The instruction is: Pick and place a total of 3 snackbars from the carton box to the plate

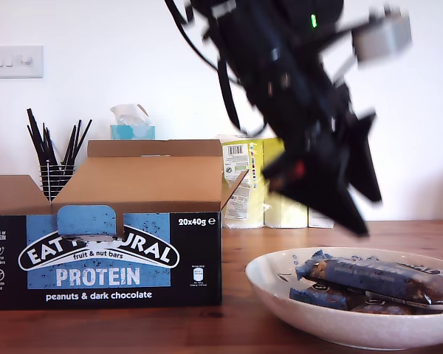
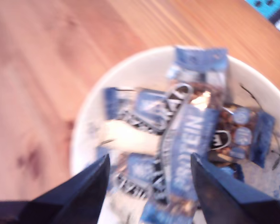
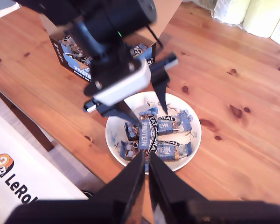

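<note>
Several snackbars (image 2: 186,135) on plate (image 2: 144,60), my first claw (image 2: 149,186) apart above, second claw (image 3: 146,175) together

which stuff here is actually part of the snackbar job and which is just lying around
Part of the job:
snackbars, lying in the plate
plate
carton box
my first gripper, open above the plate

Just lying about:
yellow packs
tissue box
wire holder of black sticks
wall switch
</note>
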